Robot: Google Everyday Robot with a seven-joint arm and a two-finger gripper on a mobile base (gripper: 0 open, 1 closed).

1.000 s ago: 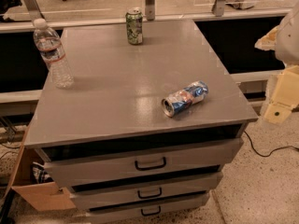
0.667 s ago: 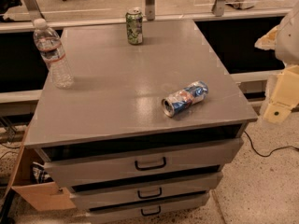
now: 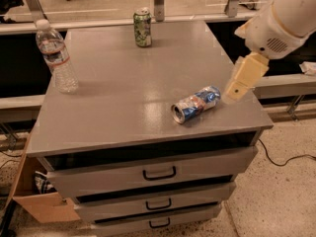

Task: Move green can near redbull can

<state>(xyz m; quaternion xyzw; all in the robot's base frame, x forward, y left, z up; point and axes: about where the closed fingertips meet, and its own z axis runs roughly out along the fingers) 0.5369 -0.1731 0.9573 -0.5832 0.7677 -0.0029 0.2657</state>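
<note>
The green can (image 3: 142, 28) stands upright at the far edge of the grey table top (image 3: 118, 88), a little left of the middle. The redbull can (image 3: 196, 104), blue and silver and dented, lies on its side near the front right of the table. My gripper (image 3: 243, 80) hangs from the white arm at the right, well above the table's right edge and close to the right of the redbull can. It is far from the green can and holds nothing that I can see.
A clear plastic water bottle (image 3: 57, 57) stands at the table's left side. Three drawers (image 3: 158, 172) are below the top. A cardboard box (image 3: 42, 204) sits on the floor at the left, and a cable (image 3: 284, 159) lies at the right.
The arm has moved left and slightly up, from beside the table to over its right edge, near the redbull can. The cans and the bottle have not moved.
</note>
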